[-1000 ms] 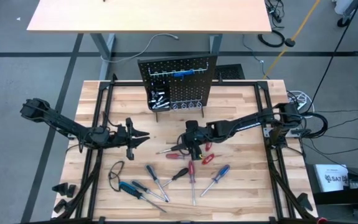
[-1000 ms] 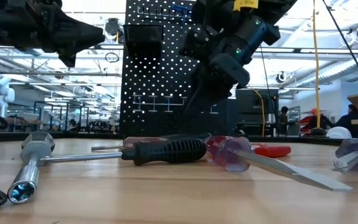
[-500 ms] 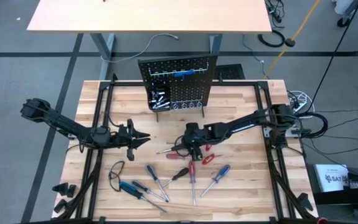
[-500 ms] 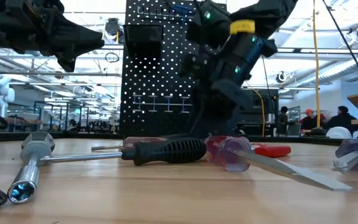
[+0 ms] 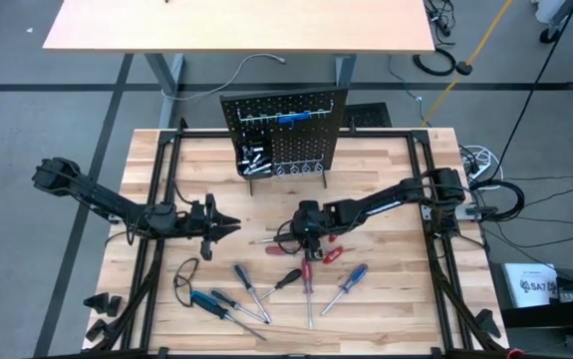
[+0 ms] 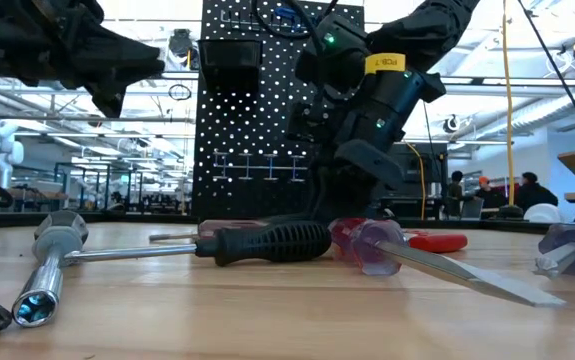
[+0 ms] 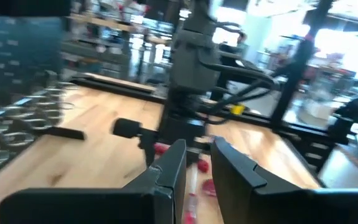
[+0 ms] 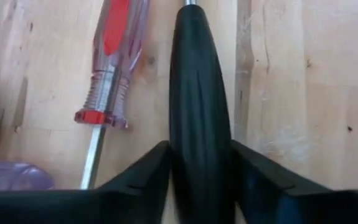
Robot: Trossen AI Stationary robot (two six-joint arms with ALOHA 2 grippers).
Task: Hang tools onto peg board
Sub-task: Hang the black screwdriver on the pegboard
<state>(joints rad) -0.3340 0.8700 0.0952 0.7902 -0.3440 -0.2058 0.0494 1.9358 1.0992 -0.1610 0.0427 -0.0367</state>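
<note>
The black peg board (image 5: pixel 286 135) stands upright at the table's far middle, with a blue tool (image 5: pixel 294 118) on its hooks and a small bin (image 5: pixel 249 158) of silvery pieces. Several screwdrivers lie loose on the tabletop's middle and near part. My right gripper (image 5: pixel 304 237) is down among them, shut on a black-handled screwdriver (image 8: pixel 194 93) whose shaft (image 5: pixel 266 240) points toward the table's left. A red clear-handled screwdriver (image 8: pixel 113 56) lies right beside it. My left gripper (image 5: pixel 224 221) hovers over the left half, pointing level toward the right, open by a narrow gap (image 7: pixel 197 168), with nothing in it. My right gripper pinches the screwdriver's black handle (image 8: pixel 194 134) between its two fingers (image 8: pixel 147 168), one on each long side. It comes slanting down from the table's right, in line with the handle. The screwdriver lies flat on the tabletop.
More tools lie near the front: a red screwdriver (image 5: pixel 306 271), a blue-handled one (image 5: pixel 351 277), another blue one (image 5: pixel 206 301), a black one (image 5: pixel 288 278) and a second red screwdriver (image 5: pixel 331 254). Black frame rails (image 5: pixel 156 199) run along the table's sides.
My right gripper has sunk from above the tools down to the tabletop at the middle, its fingers now around the black handle. The tools on the table have stayed where they were.
</note>
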